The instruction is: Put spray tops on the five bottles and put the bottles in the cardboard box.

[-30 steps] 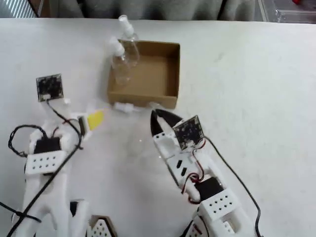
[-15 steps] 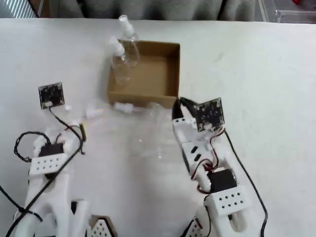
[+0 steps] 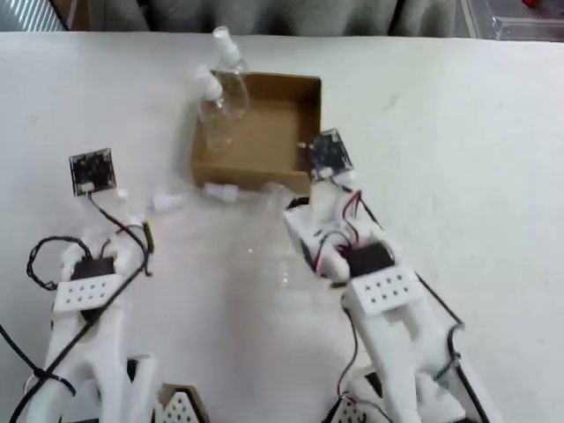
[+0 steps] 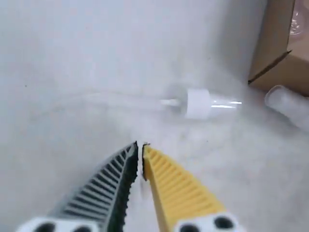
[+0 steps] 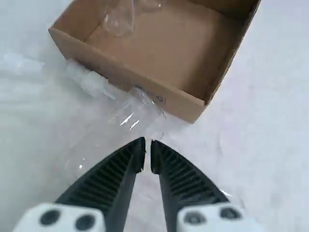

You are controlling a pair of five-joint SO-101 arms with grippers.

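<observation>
In the left wrist view the left gripper [image 4: 140,146] is seen at the lower middle of the frame, its grey and yellow fingers closed tip to tip with nothing held; just beyond the tips a loose spray top [image 4: 198,103] lies on the white table [image 4: 72,58], its thin dip tube trailed toward the left of the frame; the clear-capped end of a second spray top and a corner of the cardboard box [image 4: 280,53] are cut by the right edge.

In the right wrist view the right gripper [image 5: 145,144] is likewise drawn together, a hairline gap left at the tips, nothing grasped; a bottle's body is shown lying on its side just past them, beside the box's near wall, and the box's brown floor is laid open.

The high view adds two capped bottles [image 3: 220,92] leaning in the box's left side, upper middle of the frame.

Since half a second ago the right arm has been swung from beside the box's lower right corner to before its near wall; a second ago its fingers appeared parted; the left arm is little changed.
</observation>
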